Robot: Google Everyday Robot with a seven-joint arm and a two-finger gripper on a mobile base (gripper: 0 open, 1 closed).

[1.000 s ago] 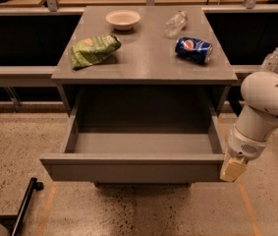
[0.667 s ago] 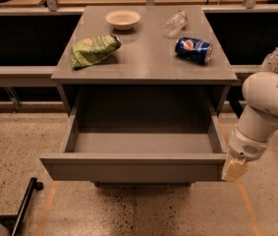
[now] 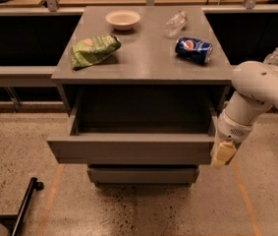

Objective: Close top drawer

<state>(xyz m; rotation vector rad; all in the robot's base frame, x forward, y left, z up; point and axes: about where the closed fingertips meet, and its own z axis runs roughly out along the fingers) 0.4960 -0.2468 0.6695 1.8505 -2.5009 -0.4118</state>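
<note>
- Top drawer [image 3: 131,149] stands pulled well out of the desk [image 3: 148,65]. Its front panel runs leftward in view from the hand.
- Hand [image 3: 223,154] sits low at the right end of that panel, beside or touching the corner; contact is unclear from this angle. Whether it is apart or together: cannot tell.
- Handling, judged: stiff, flat, handle-less front, matte so probably not slippery. The box should slide with a moderate push.
- No grasp needed. Press flat on the panel face, nearer its middle than the corner, to avoid skewing it.
- Above and beyond the hand, on the desk top: Pepsi can [image 3: 193,49], green chip bag [image 3: 95,50], bowl [image 3: 123,18], plastic bottle [image 3: 175,23]. A hard shut might roll the can.
</note>
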